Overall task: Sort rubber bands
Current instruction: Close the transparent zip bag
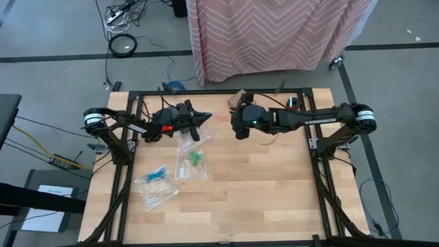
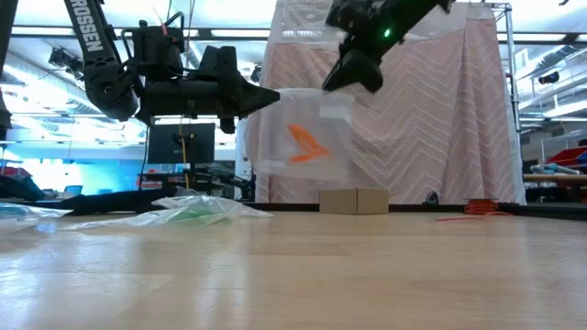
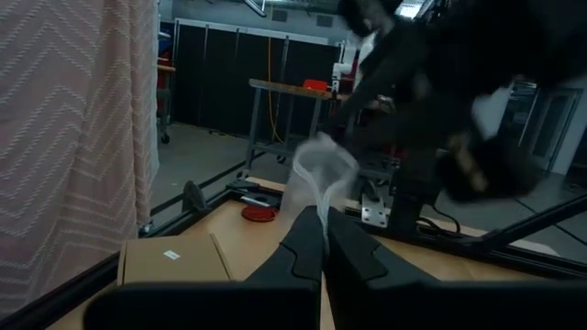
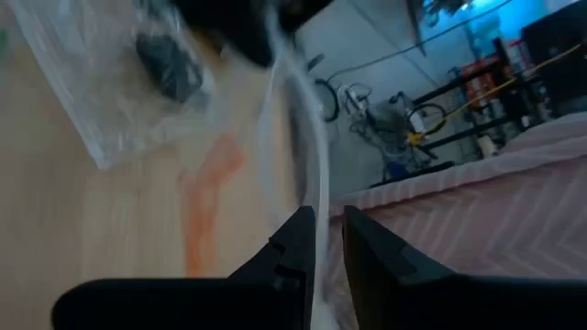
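The left arm held one clear zip bag [image 2: 307, 137] up off the table [image 1: 260, 199] near the far edge. The left gripper [image 2: 271, 95] was pressed together on one upper corner of it, the right gripper [image 2: 341, 81] moving by the opposite top edge, fingers slightly open. Probably held that way to keep the mouth up so nothing spilled, or to pull it open or seal it; the seal's state wasn't visible. Inside hung orange rubber bands [image 2: 305, 144], sagging toward the bag's middle. On the table below: a bag with black bands [image 1: 191, 139] just under the left gripper, a bag with green bands [image 1: 195, 160] beside it, and a bag with blue bands [image 1: 156, 180] nearer the front-left. No orange bands looked loose on the wood between the grippers.
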